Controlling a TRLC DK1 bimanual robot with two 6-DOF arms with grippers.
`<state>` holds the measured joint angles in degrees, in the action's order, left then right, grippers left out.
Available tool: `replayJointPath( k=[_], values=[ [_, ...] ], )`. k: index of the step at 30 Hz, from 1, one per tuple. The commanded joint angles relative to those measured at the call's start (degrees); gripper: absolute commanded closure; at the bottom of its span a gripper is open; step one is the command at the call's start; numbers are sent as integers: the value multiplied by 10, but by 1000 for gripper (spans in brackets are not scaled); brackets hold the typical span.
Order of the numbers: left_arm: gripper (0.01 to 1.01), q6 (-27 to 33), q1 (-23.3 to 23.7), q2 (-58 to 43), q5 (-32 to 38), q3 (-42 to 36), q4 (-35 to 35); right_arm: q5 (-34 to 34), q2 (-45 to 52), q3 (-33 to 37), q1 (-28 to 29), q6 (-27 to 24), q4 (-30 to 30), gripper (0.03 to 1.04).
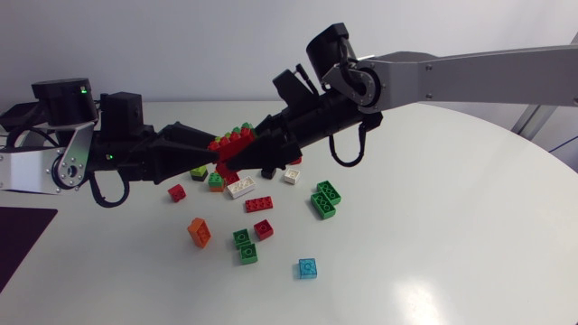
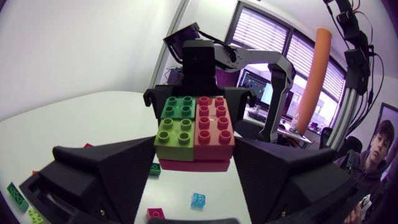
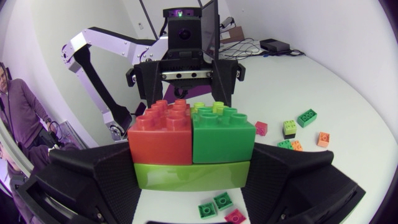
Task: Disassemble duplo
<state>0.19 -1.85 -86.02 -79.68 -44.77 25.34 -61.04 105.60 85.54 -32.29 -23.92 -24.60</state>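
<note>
Duplo stack (image 1: 231,147) hangs above the white brick (image 1: 240,188) on the worktop (image 1: 433,226), studs up, long axis running claw to claw; left claw (image 1: 214,155) and right claw (image 1: 249,143) each clamp one end.

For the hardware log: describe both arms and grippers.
Silver-grey links, black joints. The left arm carries a green light and black cable loop; the right arm a cable loop too. The left gripper and right gripper: matte black, wedge-shaped fingers.
</note>
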Motion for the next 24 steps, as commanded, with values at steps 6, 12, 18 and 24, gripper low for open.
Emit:
replayJointPath(
  k=[6,12,18,24],
  values=[
    [748,-12,4,15,32,-18,23,17,33,-12,-49,-46,-62,525],
    [748,-14,5,15,32,-18,23,27,36,-7,-51,-61,-78,525],
    [748,-14,7,15,32,-19,23,48,54,14,-42,-54,-91,525],
    [748,-14,9,16,32,-19,25,59,88,54,2,3,-84,525]
  ],
)
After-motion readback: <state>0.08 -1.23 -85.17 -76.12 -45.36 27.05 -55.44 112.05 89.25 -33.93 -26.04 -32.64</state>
